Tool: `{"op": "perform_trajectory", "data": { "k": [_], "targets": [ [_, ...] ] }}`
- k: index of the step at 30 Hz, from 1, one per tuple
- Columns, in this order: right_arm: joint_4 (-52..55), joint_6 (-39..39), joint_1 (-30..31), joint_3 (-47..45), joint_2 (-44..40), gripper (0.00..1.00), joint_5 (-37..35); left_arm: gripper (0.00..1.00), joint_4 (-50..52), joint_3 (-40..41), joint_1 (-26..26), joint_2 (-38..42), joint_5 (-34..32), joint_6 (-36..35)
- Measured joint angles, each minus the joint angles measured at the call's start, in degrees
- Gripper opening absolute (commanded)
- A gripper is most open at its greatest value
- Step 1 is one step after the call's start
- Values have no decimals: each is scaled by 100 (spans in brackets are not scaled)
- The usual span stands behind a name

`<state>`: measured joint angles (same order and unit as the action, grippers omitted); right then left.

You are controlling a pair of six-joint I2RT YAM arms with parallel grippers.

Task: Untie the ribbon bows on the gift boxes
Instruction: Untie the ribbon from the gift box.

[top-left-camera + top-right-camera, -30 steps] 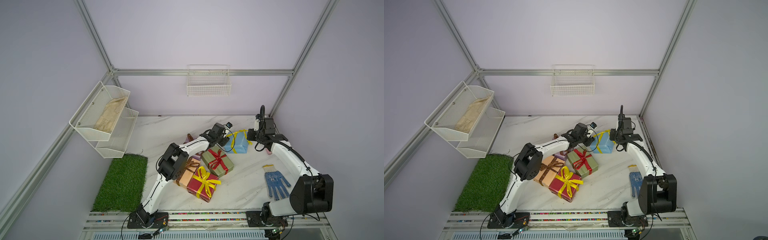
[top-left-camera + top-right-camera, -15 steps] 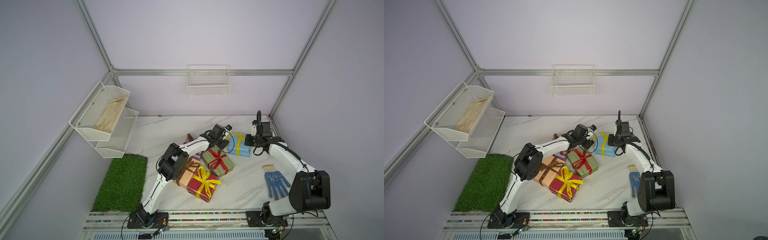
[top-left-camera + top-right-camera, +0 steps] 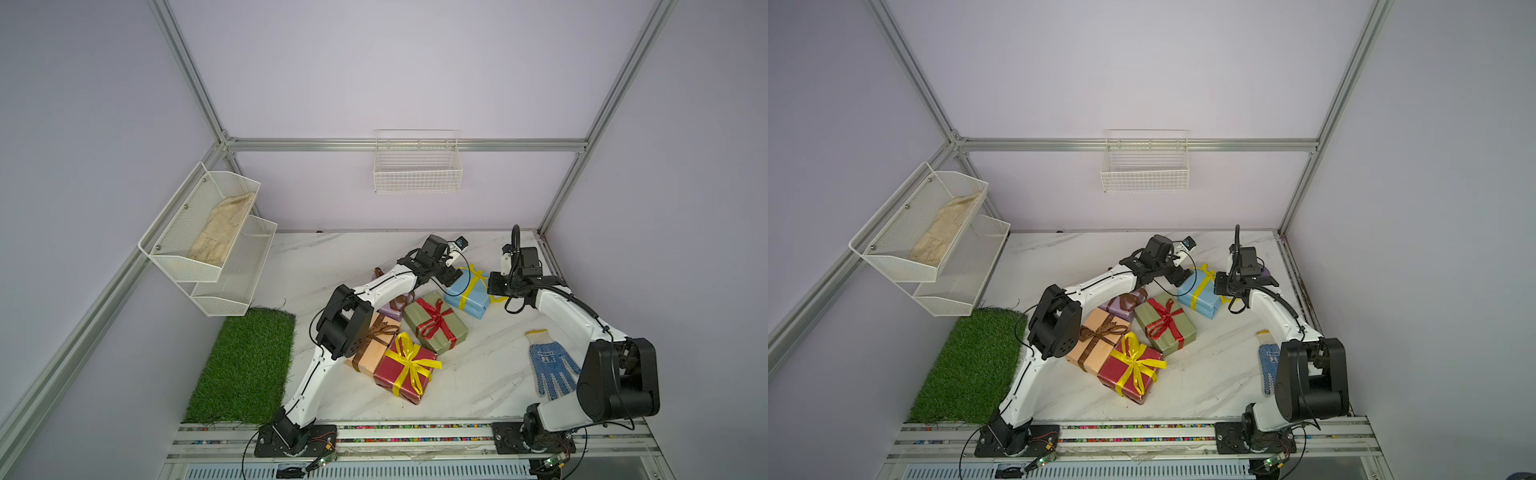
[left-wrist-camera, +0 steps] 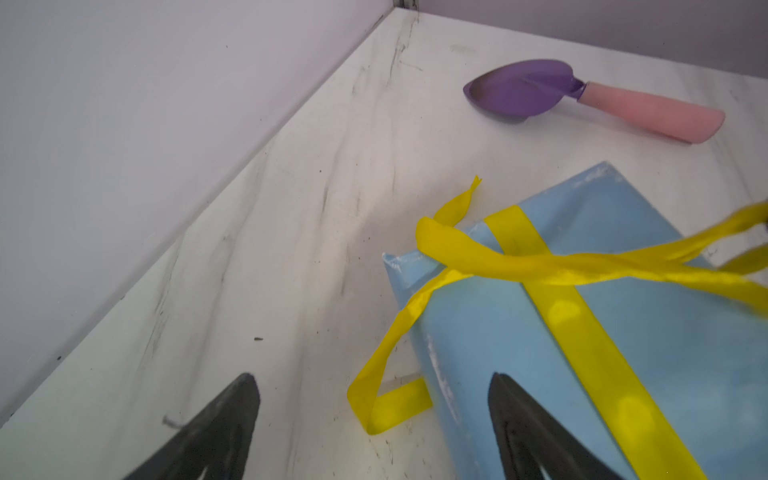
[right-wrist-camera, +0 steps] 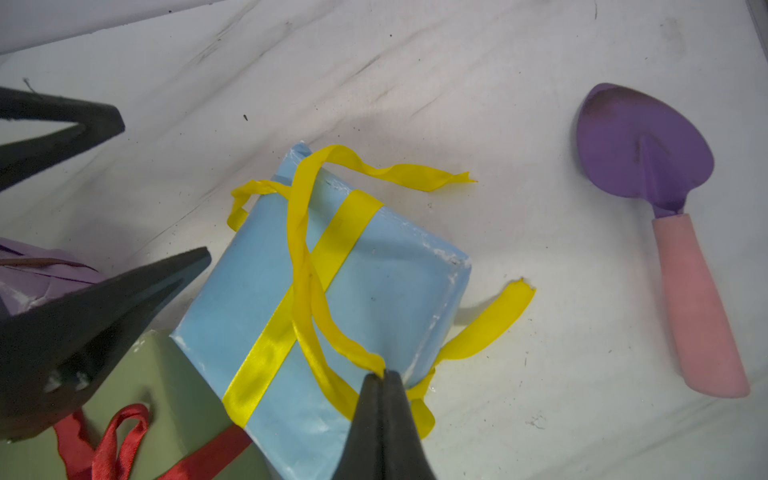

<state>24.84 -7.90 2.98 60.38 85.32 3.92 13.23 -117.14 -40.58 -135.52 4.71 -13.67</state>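
The light blue gift box [image 3: 465,293] [image 3: 1198,293] lies at the back right, wrapped in a yellow ribbon [image 5: 303,249] whose loose strands twist across its top. My right gripper [image 5: 382,372] [image 3: 492,286] is shut on one yellow strand at the box's edge. My left gripper [image 4: 372,378] [image 3: 451,276] stands open at the box's other end, a loose ribbon tail [image 4: 386,409] lying between its fingers untouched. The olive box with a red bow [image 3: 434,324], the dark red box with a yellow bow [image 3: 405,370] and the peach box with a brown bow [image 3: 372,345] stay tied. My left arm partly hides the lilac box [image 3: 392,307].
A purple trowel with a pink handle [image 5: 644,153] [image 4: 523,89] lies to the right of the blue box near the right wall. A blue-dotted glove [image 3: 550,365] lies at the right, a grass mat [image 3: 245,361] at the left. White wire baskets [image 3: 417,166] [image 3: 208,237] hang on the walls.
My left gripper's jaws have spread wide and hold nothing. The right gripper, still shut on the yellow strand, has drifted left, and the blue box has shifted slightly toward the other boxes.
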Motion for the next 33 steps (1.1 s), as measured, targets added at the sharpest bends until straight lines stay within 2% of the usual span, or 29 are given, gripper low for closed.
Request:
{"op": "perform_trajectory", "data": {
  "k": [5,11,18,26,28,33],
  "targets": [
    [-76,2,0,-146,4,0,74,95,-166,-389,122,-437,365,-114],
    [-225,7,0,-271,22,0,205,96,-289,-468,310,-693,1029,-111],
    [-426,11,0,-422,96,0,326,90,-304,-551,411,-804,1576,-87],
    [-616,24,0,-525,153,0,435,90,-505,-649,538,-1023,2409,227],
    [-662,24,0,-555,170,0,468,88,-610,-649,577,-1075,2579,365],
    [-754,26,0,-643,170,0,501,72,-765,-756,651,-1233,2979,704]
  ]
}}
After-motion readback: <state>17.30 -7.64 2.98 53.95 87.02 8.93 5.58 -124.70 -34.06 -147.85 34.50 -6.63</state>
